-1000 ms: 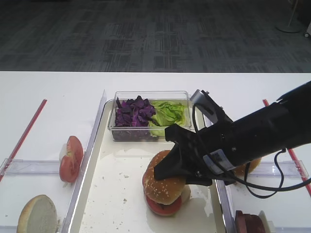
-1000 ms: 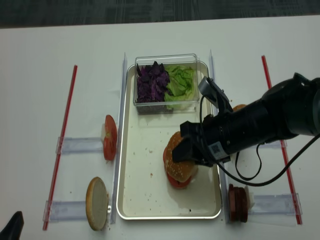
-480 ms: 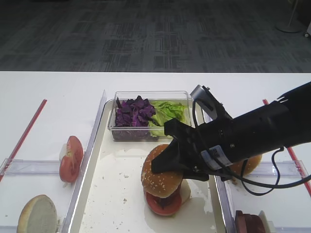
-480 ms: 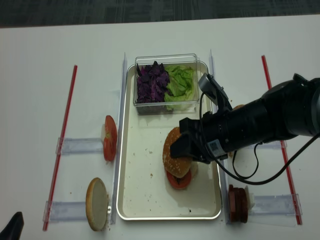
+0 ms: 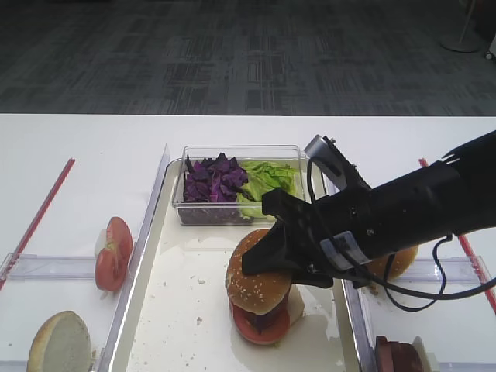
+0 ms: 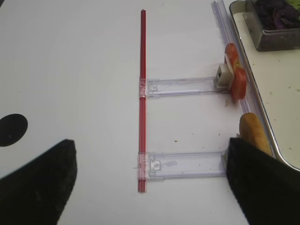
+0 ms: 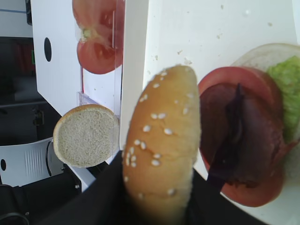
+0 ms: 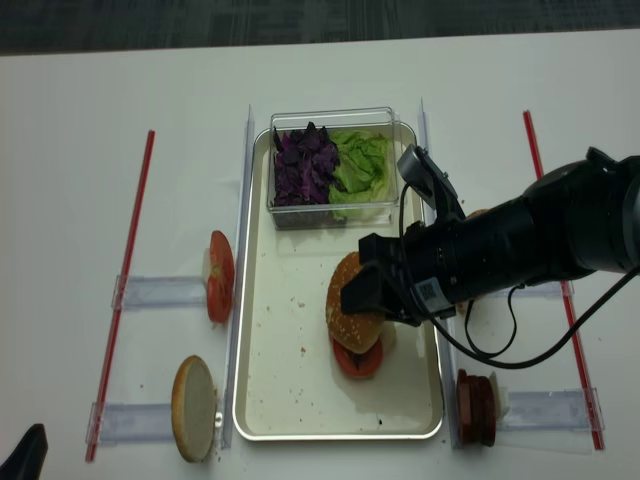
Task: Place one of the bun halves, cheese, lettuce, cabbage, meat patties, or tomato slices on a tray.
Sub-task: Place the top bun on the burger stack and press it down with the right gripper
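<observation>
Bun halves: the sesame top sits clamped on edge in the right gripper, over the stack of tomato slices, meat and lettuce near the tray's right rim, not yet released (placement looks nearly done). The clear box of cabbage fills the tray's far end; nothing blocks the drop. The left gripper is open.

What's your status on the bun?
Right gripper shut on bun top, above the stack on the tray. Left gripper partly in sight. Nothing in the way.
</observation>
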Controlling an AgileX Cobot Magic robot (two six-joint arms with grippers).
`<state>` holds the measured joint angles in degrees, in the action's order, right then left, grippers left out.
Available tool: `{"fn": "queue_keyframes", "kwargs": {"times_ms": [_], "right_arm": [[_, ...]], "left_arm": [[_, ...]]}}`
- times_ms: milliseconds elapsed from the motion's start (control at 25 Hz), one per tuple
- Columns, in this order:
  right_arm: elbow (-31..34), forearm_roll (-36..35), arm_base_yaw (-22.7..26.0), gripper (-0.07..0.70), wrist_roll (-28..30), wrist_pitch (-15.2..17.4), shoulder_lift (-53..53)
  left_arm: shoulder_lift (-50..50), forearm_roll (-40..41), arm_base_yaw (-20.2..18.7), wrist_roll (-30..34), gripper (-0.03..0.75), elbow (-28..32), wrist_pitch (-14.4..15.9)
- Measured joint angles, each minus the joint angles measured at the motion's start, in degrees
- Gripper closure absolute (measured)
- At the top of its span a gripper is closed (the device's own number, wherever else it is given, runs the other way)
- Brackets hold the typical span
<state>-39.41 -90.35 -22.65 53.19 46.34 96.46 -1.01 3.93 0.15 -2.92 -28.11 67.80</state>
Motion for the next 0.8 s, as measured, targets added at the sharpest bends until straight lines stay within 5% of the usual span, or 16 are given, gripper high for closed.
{"fn": "queue_keyframes", "kwargs": {"times_ms": [800], "right_arm": [[0.0, -3.7, 0.0, 0.384, 3.7, 1.8, 4.0]], "left_arm": [[0.0, 0.0, 0.0, 0.0, 0.118, 0.0, 0.0]]}}
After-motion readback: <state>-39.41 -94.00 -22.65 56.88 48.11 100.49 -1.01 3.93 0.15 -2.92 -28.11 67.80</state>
